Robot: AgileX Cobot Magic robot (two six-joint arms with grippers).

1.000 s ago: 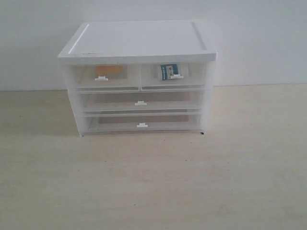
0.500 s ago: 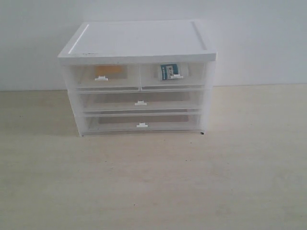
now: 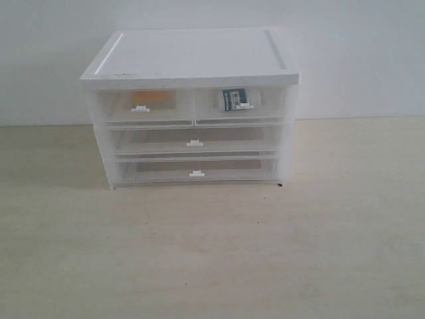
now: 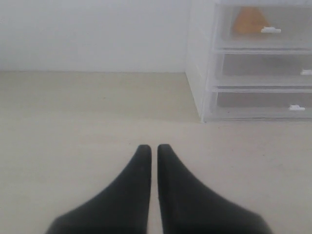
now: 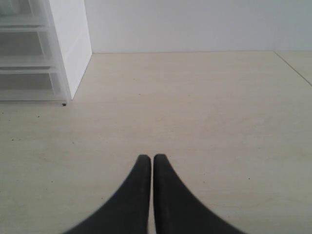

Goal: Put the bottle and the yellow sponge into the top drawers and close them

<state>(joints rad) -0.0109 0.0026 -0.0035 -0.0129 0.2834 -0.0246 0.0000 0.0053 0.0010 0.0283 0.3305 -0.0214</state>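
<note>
Sitting in closed top drawers (image 3: 113,106): yellow sponge (image 3: 151,100) left, bottle (image 3: 236,100) right; left hand (image 4: 152,148), right hand (image 5: 148,158) clenched, empty.

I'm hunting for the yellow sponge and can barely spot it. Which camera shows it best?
The left wrist view: the sponge shows large and vivid through the front of the closed top drawer. The exterior view gives only a faint orange patch there. The right wrist view misses it.
</note>
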